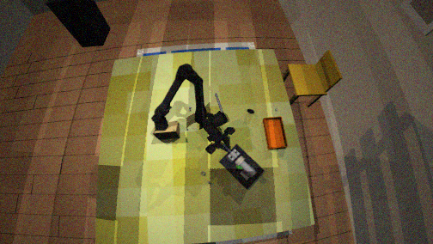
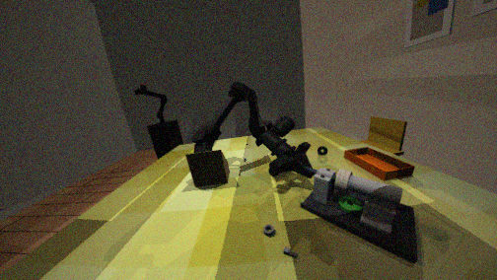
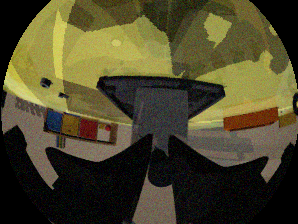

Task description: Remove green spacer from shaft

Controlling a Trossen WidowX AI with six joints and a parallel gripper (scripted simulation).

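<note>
My gripper (image 1: 226, 149) (image 2: 313, 172) (image 3: 160, 139) is shut on the shaft's near end, just outside the light grey end block (image 1: 233, 154) (image 2: 323, 186) (image 3: 162, 110). The dark base plate (image 1: 248, 185) (image 2: 406, 242) (image 3: 111, 87) carries the block and the large grey housing (image 2: 379, 190). A cream ring (image 2: 343, 178) shows between block and housing in the exterior view. The green spacer (image 1: 239, 167) (image 2: 350, 203) lies low and flat beneath the shaft line, apart from the cream ring. The shaft inside the housing is hidden, and its depth cannot be told.
An orange tray (image 1: 275, 133) (image 2: 367, 168) (image 3: 251, 119) stands right of the fixture. A box (image 1: 168, 133) (image 2: 208, 169) stands by the arm's base. A small nut (image 1: 204, 173) (image 2: 268, 227), a bolt (image 2: 290, 252) and a black ring (image 1: 250, 111) (image 2: 322, 148) lie on the table.
</note>
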